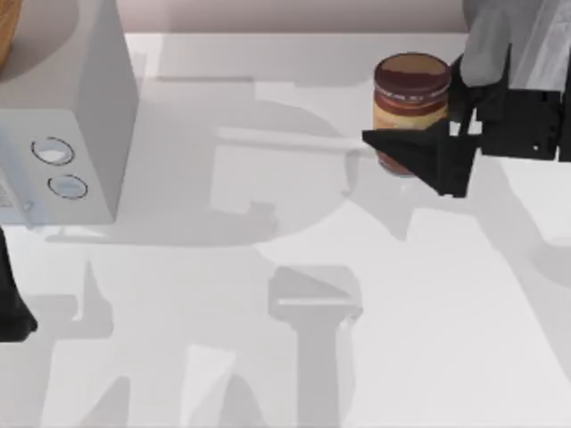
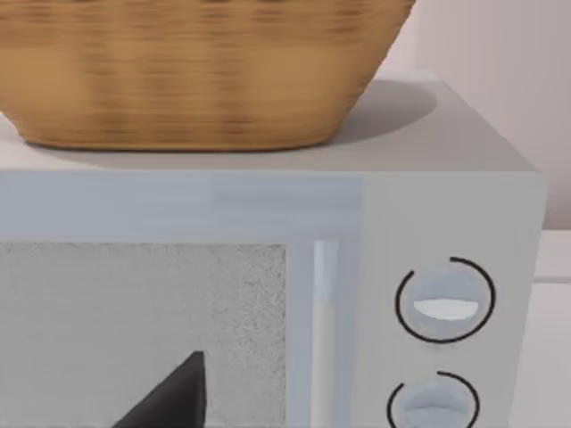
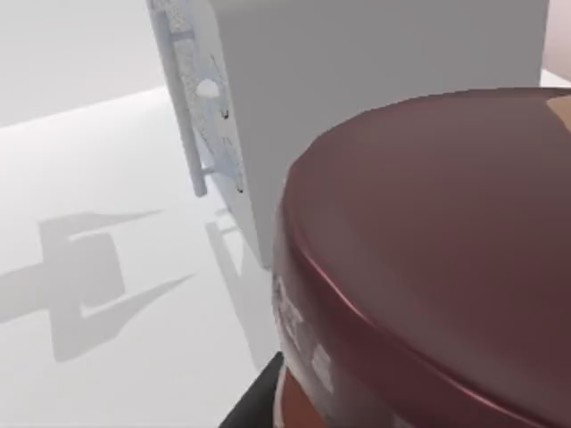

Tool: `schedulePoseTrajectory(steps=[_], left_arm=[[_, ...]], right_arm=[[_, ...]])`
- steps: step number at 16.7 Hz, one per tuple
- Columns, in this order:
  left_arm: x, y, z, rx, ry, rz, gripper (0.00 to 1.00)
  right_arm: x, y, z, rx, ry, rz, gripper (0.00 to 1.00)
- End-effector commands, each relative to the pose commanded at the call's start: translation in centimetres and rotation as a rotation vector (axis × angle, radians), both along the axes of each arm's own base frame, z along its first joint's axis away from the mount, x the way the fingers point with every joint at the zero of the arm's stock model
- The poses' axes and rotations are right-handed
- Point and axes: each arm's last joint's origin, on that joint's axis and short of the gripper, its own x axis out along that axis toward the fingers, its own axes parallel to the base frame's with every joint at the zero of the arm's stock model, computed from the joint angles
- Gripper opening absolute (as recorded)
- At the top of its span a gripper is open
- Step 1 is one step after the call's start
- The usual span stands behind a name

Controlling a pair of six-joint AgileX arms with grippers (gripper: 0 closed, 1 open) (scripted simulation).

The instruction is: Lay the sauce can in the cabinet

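From above, the sauce can [image 1: 410,100] stands upright toward the far right of the desk [image 1: 294,357], well apart from the pale box with two dials [image 1: 85,116] at the far left. The right tool [image 1: 419,116] reaches in from the right with one black finger along the can's near side and the other at its right edge, so it looks closed on the can around the label. Whether the can's base is off the desk I cannot tell. The left arm [image 1: 12,308] sits parked at the desk's left edge. The left wrist view faces the front of the box with dials [image 2: 446,299], which has a speckled door panel [image 2: 143,330] and a wicker basket [image 2: 196,71] on top. In the right wrist view the can's maroon lid [image 3: 428,241] sits very close under the camera, a black finger [image 3: 254,406] just beside its lower wall, with the pale box [image 3: 357,80] beyond. To do this step well, I would keep the hold firm and level and carry the can slowly. I would keep it clear of the box and basket, and tip it only at the cabinet so it does not roll.
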Motion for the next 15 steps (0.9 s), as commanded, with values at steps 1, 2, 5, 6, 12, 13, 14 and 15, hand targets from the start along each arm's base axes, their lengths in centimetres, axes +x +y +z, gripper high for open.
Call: schedulePoseTrajectory(steps=[1,2,5,6,12,13,14,15], left_arm=[[0.0,0.0,0.0,0.000,0.000,0.000,1.00],[0.0,0.0,0.0,0.000,0.000,0.000,1.00],[0.0,0.0,0.0,0.000,0.000,0.000,1.00],[0.0,0.0,0.0,0.000,0.000,0.000,1.00],[0.0,0.0,0.0,0.000,0.000,0.000,1.00],[0.0,0.0,0.0,0.000,0.000,0.000,1.00],[0.0,0.0,0.0,0.000,0.000,0.000,1.00],[0.0,0.0,0.0,0.000,0.000,0.000,1.00]], right_arm=[[-1.2,-0.8,1.5,-0.004,-0.033,-0.048,0.00],[-2.6,-1.5,3.0,-0.005,-0.070,-0.098,0.00],[-7.0,-3.4,6.2,0.002,-0.171,-0.247,0.00],[-8.3,-4.0,7.1,0.009,-0.204,-0.289,0.00],[-16.0,-7.4,8.1,0.035,-0.330,-0.582,0.00],[-17.5,-7.9,7.1,0.034,-0.328,-0.646,0.00],[-18.8,-8.4,5.7,0.031,-0.317,-0.708,0.00],[-20.0,-8.8,4.1,0.027,-0.301,-0.768,0.00]])
